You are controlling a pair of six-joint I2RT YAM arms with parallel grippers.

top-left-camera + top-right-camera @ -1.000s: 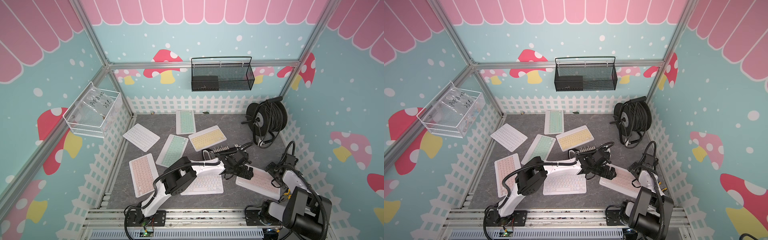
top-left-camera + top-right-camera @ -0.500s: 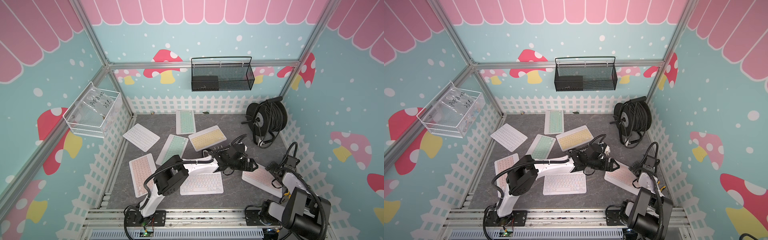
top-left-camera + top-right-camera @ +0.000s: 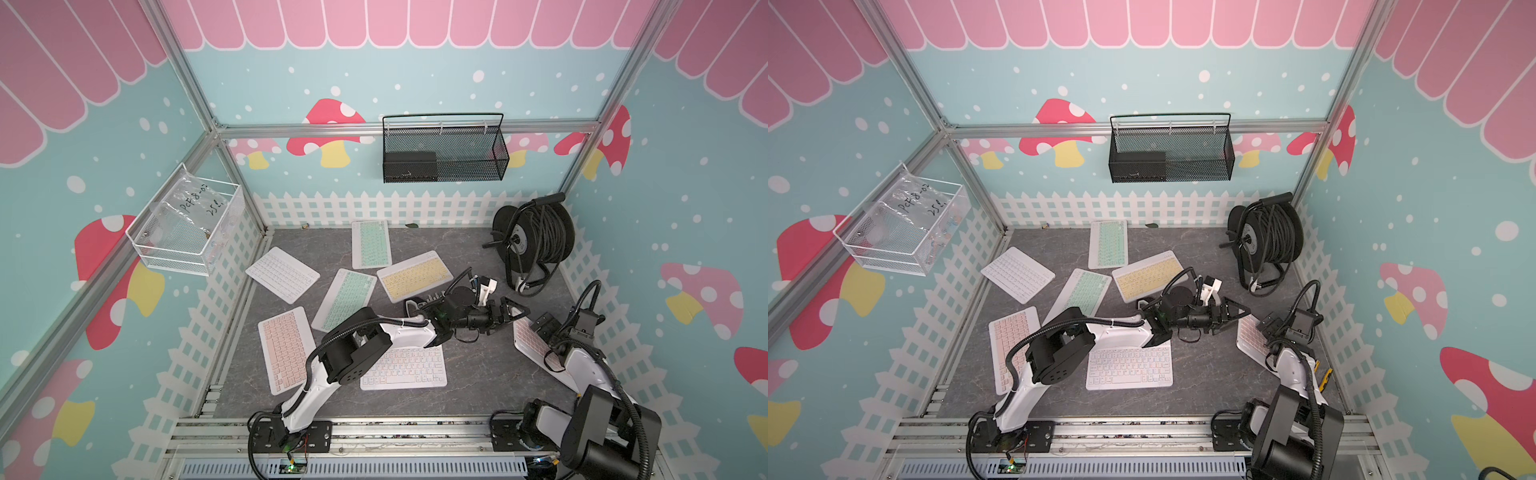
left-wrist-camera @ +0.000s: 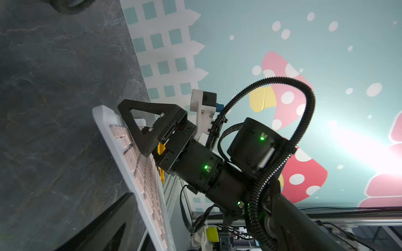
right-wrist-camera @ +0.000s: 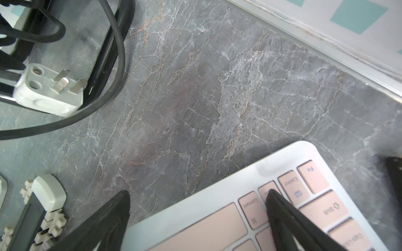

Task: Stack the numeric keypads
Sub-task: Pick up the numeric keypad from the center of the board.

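White keypad (image 3: 403, 368) lies nearest, bottom centre in both top views, long axis left to right. Left of it a pink keypad (image 3: 286, 349) runs near to far, and at lower right a second pink keypad (image 3: 525, 340) lies slanted under the right arm. Farther back, a mint keypad (image 3: 345, 299) and a yellow keypad (image 3: 414, 276) slant the same way. A second white keypad (image 3: 282, 280) slants at mid-left, and a second mint keypad (image 3: 371, 244) points at the fence (image 3: 374, 208). None lies on another. Keys in the right wrist view read Fn, Control, Shift, Command. Handwriting on the clear bag (image 3: 187, 216), upper left, begins PCF8. The right gripper (image 5: 195, 195) is spread wide, one finger (image 5: 282, 208) over the key beside Control, the other over bare table (image 5: 195, 87). The left gripper (image 3: 514, 316), also spread, grips nothing beside that keypad's far corner.
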